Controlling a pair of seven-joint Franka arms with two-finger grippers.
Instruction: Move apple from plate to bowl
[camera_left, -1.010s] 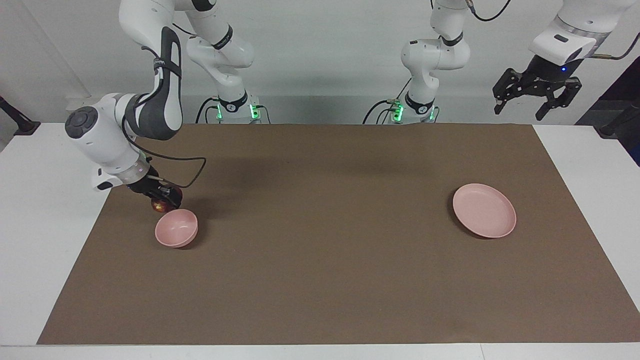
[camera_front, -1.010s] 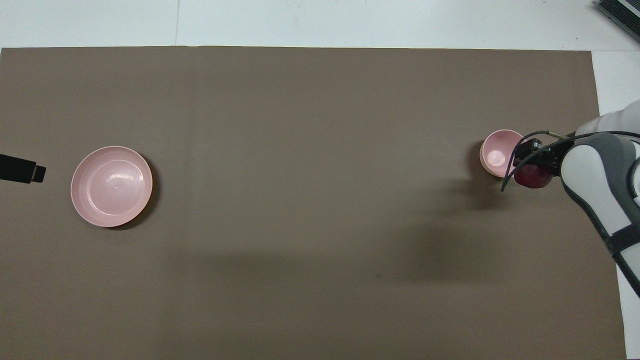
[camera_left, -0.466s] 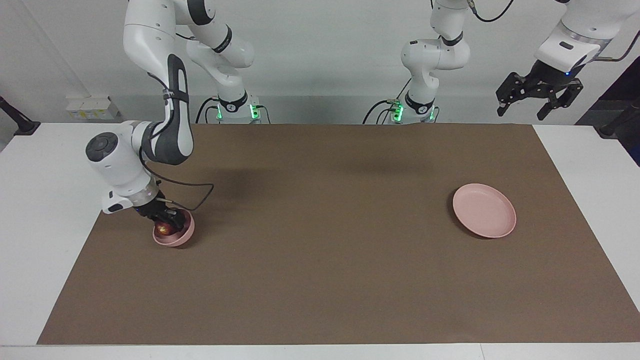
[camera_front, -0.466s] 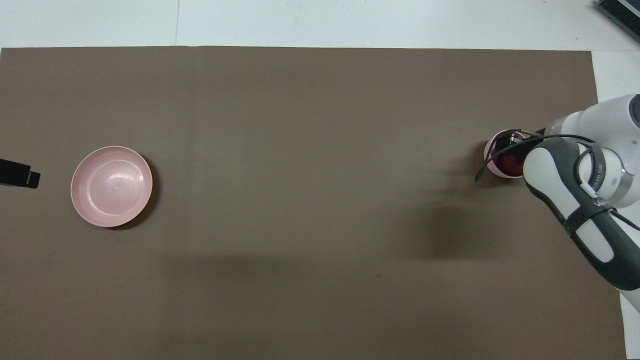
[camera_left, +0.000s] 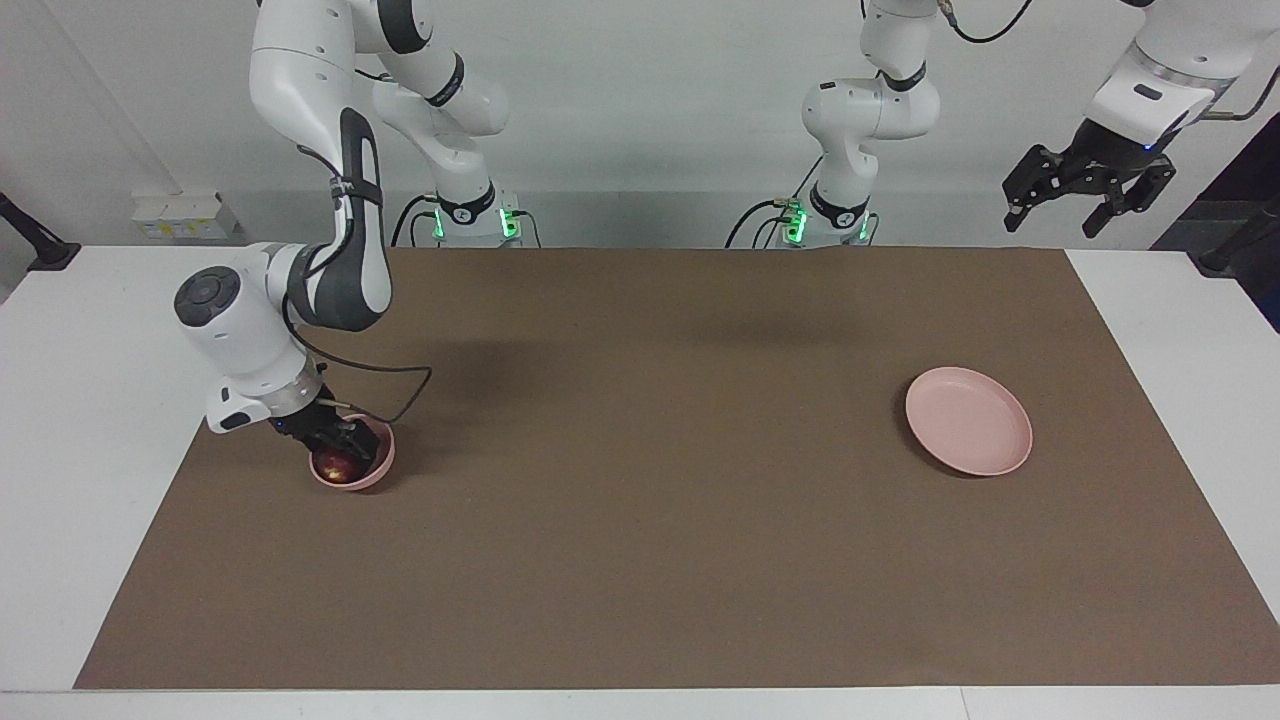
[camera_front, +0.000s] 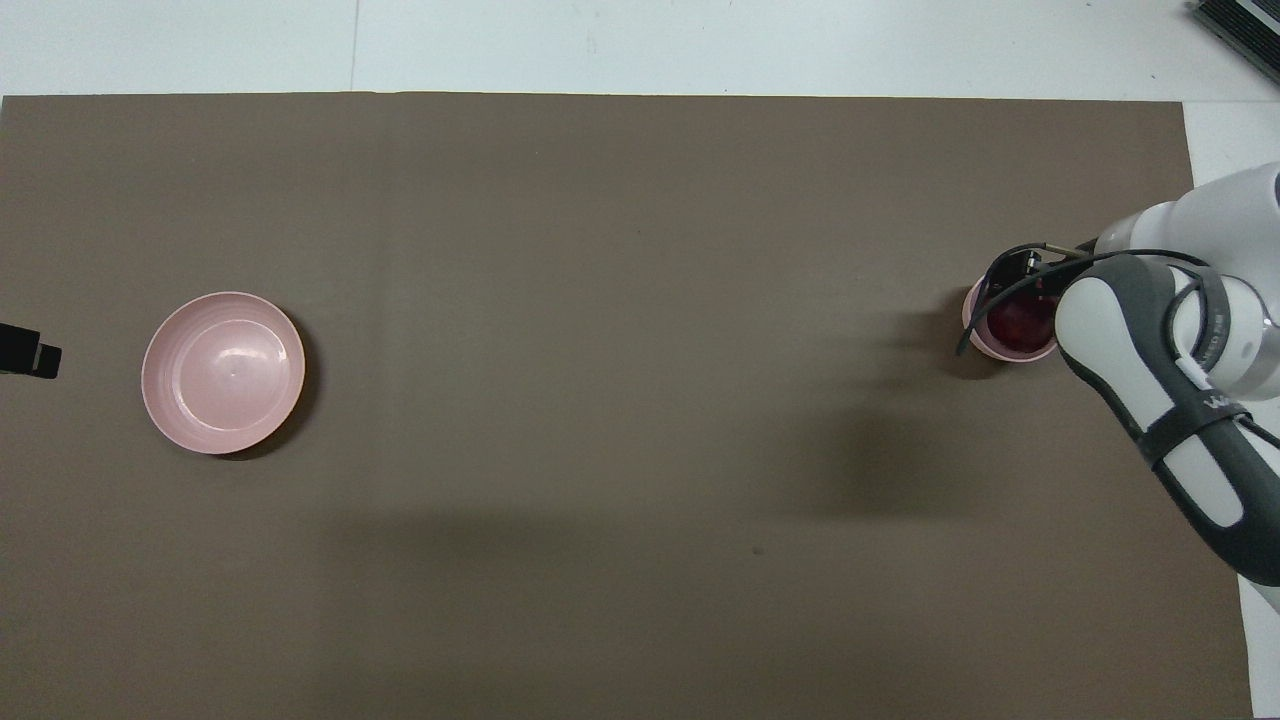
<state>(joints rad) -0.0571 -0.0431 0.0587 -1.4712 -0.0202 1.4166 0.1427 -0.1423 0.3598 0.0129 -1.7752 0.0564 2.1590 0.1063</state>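
The small dark red apple (camera_left: 338, 466) (camera_front: 1018, 322) lies inside the small deep pink bowl (camera_left: 384, 462) (camera_front: 976, 338) at the right arm's end of the mat. My right gripper (camera_left: 336, 443) (camera_front: 1024, 276) reaches down into the bowl, right at the apple, and its wrist covers part of the rim. The flat pink plate (camera_left: 968, 420) (camera_front: 222, 372) sits bare at the left arm's end. My left gripper (camera_left: 1088, 188) hangs open and high above the table's edge beside the plate, holding nothing; only its tip (camera_front: 22, 352) shows in the overhead view.
A brown mat (camera_left: 650, 480) covers most of the white table (camera_left: 90, 400). The right arm's black cable (camera_left: 395, 372) loops above the mat beside the bowl. Both arm bases (camera_left: 470, 215) stand at the robots' edge.
My right gripper carried the apple from beside the bowl over its rim and down into it. The left gripper drew back a little from the plate's end.
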